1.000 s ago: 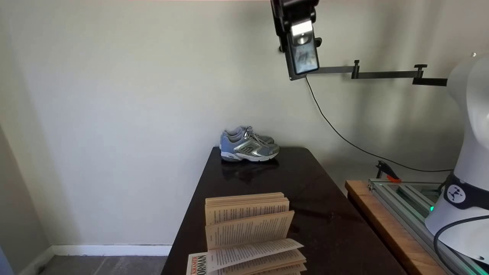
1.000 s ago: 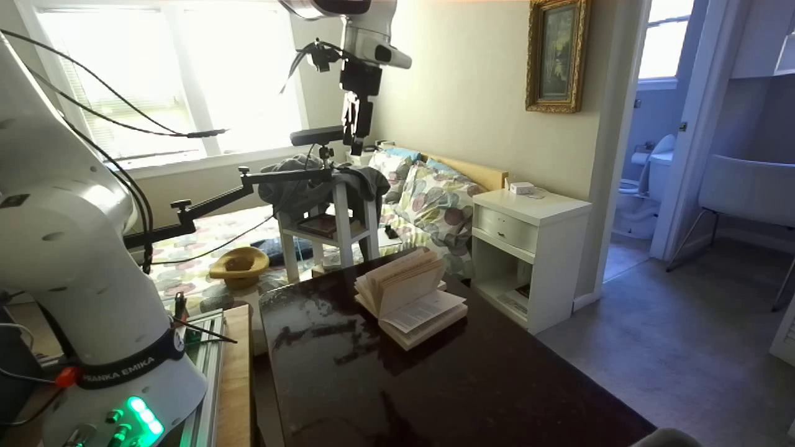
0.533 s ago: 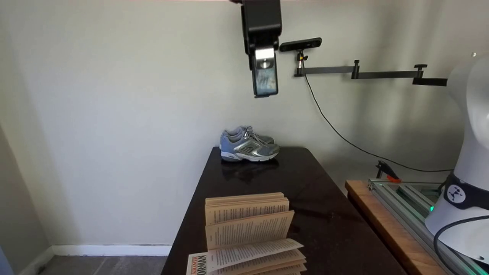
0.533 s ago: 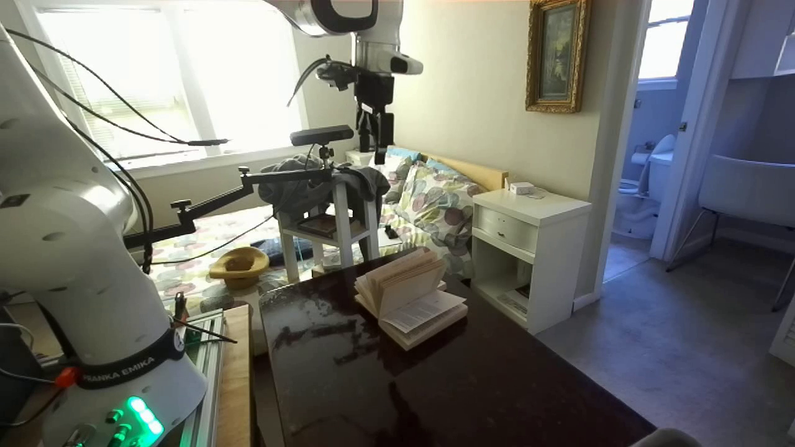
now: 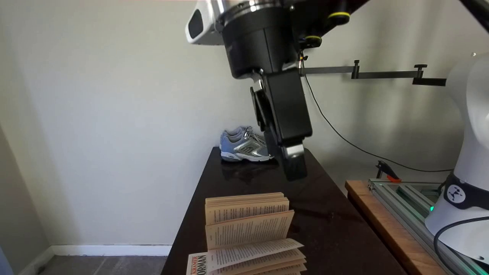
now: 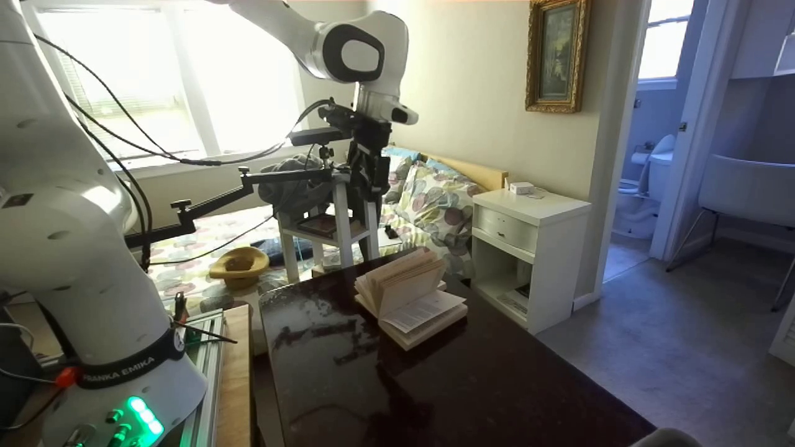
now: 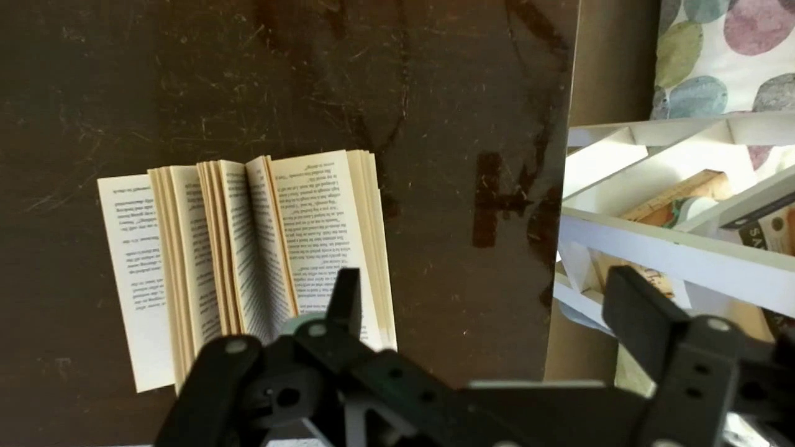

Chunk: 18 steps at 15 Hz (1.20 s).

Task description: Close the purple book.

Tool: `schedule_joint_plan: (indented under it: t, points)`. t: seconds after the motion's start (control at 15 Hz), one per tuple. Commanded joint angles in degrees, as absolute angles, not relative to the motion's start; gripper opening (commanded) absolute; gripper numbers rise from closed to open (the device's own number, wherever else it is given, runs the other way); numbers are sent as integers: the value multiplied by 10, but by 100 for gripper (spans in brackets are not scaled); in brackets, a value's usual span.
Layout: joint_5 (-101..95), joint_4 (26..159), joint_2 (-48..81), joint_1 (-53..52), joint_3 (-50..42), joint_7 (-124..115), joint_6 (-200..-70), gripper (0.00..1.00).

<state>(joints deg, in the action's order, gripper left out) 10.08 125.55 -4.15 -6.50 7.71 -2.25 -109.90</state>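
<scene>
The purple book lies spread open on the dark table, its tan pages fanned upward, in both exterior views (image 5: 248, 229) (image 6: 413, 304) and on the left of the wrist view (image 7: 323, 217). Its purple cover is hidden under the pages; a pale strip with red and black lettering (image 5: 197, 264) pokes out at one side. My gripper (image 7: 484, 276) is open with nothing between its fingers, pointing down above the table. One finger (image 7: 346, 298) overlaps the book's right-hand pages in the wrist view, but I see no contact. An exterior view shows the gripper's finger (image 5: 294, 166) higher than the book.
Grey-blue sneakers (image 5: 244, 147) stand at the far table end. A white shelf unit holding books (image 7: 677, 248) sits beyond the table edge. A black camera arm (image 5: 386, 75) reaches in behind the gripper. A white nightstand (image 6: 553, 248) stands past the table.
My gripper has come down a good way, swinging left and then nearer in an exterior view, and is now lower over the table. The book has not moved.
</scene>
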Motion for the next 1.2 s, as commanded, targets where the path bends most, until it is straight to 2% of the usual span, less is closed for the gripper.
schedule_joint_plan:
  t: [0.0,1.13]
  points:
    - [107,1286,-31,-80,85,5,-1126,100]
    - [95,1305,2,-88,92,-11,-1160,100]
